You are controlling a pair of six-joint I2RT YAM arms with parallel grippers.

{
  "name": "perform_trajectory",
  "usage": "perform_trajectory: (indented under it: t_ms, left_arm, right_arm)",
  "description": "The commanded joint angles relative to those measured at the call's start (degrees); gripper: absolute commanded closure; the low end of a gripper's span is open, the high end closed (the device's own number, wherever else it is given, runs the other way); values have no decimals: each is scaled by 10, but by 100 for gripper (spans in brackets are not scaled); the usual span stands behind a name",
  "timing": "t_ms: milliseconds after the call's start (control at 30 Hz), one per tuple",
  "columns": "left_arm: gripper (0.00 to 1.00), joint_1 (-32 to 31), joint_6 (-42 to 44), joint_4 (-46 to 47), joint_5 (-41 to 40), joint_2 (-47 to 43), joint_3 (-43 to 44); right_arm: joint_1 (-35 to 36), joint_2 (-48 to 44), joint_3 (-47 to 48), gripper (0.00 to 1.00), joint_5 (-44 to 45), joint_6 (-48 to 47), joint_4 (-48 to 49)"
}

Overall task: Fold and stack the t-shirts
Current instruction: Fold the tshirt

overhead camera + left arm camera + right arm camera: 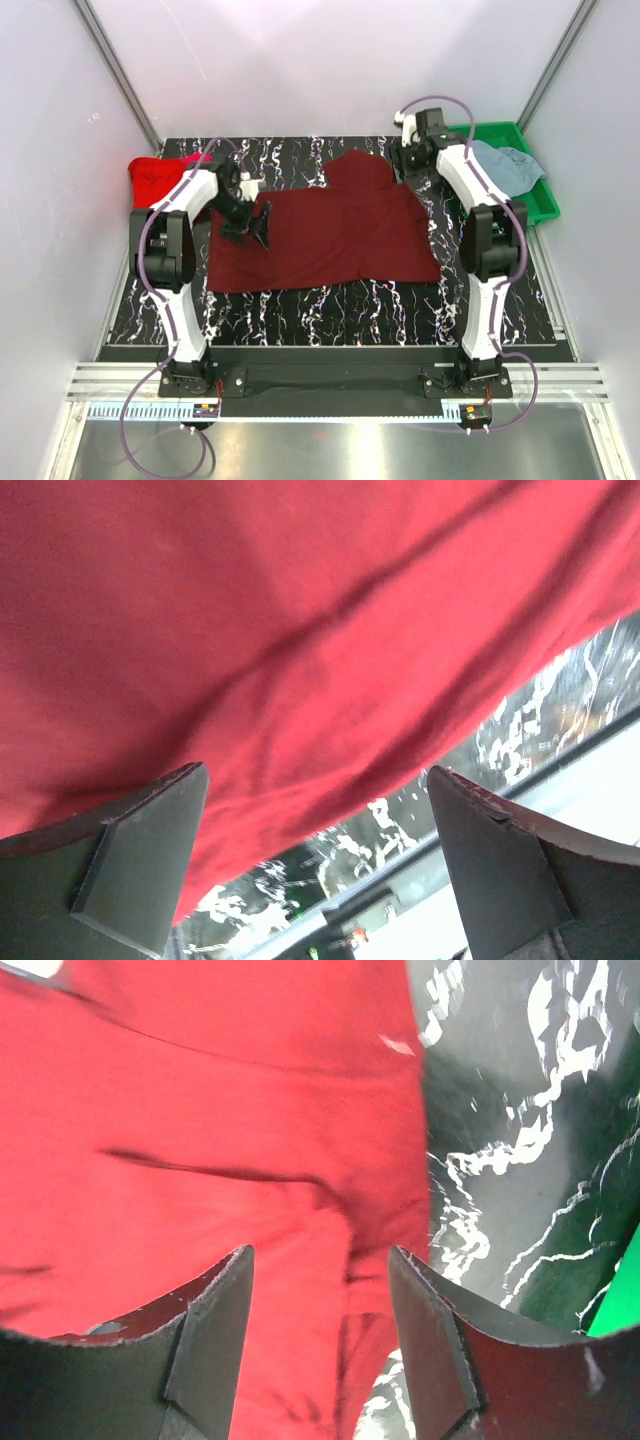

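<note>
now | left gripper (315, 775) apart | right gripper (320, 1260) apart, seemingly empty | maroon shirt (320, 235) spread

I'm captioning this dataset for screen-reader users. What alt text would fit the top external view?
A dark maroon t-shirt lies spread on a black marbled table, the left pincer over its left edge and the right pincer by its far right corner. A bright red t-shirt sits far left; a grey-blue t-shirt lies in a green tray far right.

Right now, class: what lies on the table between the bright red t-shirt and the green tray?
The dark maroon t-shirt, spread out between the bright red t-shirt and the green tray; the top external view shows this.
</note>
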Motion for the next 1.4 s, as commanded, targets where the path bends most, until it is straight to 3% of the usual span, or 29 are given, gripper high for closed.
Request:
perform_trajectory:
  t_ms: [0, 167, 333, 1100, 1267, 1367]
  left_arm:
    - [1, 33, -13, 11, 14, -5, 12]
    - [1, 45, -14, 12, -16, 45, 36]
    - [1, 51, -14, 16, -31, 91, 78]
    - [1, 49, -20, 18, -94, 206, 229]
    - [1, 41, -28, 31, -104, 173, 228]
    - [1, 29, -36, 49, -132, 74, 215]
  right_arm:
    - [-2, -61, -11, 37, -90, 17, 20]
    - [-2, -25, -30, 39, -152, 72, 0]
    - [1, 21, -11, 39, -182, 51, -32]
    - [-16, 122, 31, 39, -110, 67, -17]
    - [-16, 127, 45, 39, -113, 63, -21]
    - [-16, 109, 49, 39, -117, 64, -20]
